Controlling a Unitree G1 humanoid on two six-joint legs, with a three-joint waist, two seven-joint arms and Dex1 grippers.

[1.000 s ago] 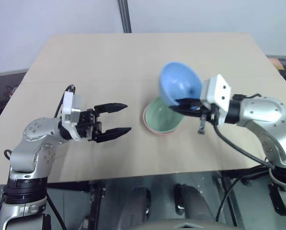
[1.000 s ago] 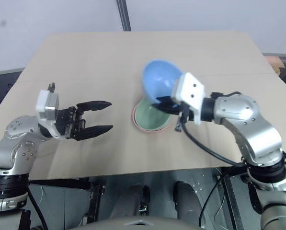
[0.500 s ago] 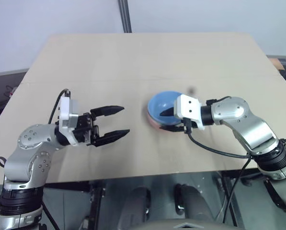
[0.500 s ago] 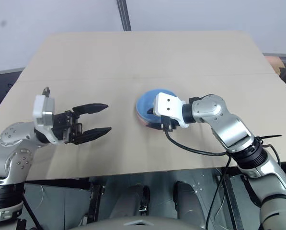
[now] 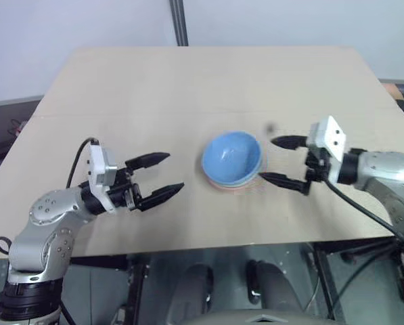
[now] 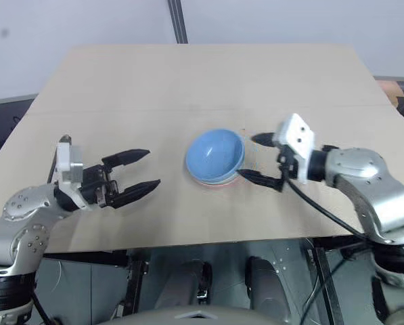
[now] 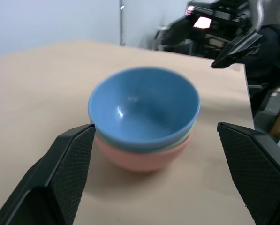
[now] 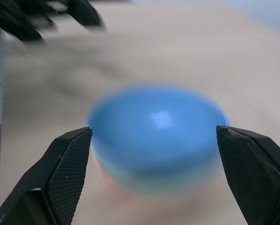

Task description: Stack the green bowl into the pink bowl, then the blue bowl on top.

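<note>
Near the table's (image 5: 120,88) middle, the blue bowl (image 5: 232,154) sits upright, mouth up, nested in the green bowl (image 7: 179,143) inside the pink bowl (image 7: 140,159); being round, it has no long axis. Stacking looks complete. The right gripper (image 5: 281,161) just beside it and the left gripper (image 5: 160,175) farther off both gape empty.

One blue bowl (image 7: 144,110), one green bowl (image 7: 184,139), one pink bowl (image 7: 142,159), one table (image 5: 188,88).
</note>
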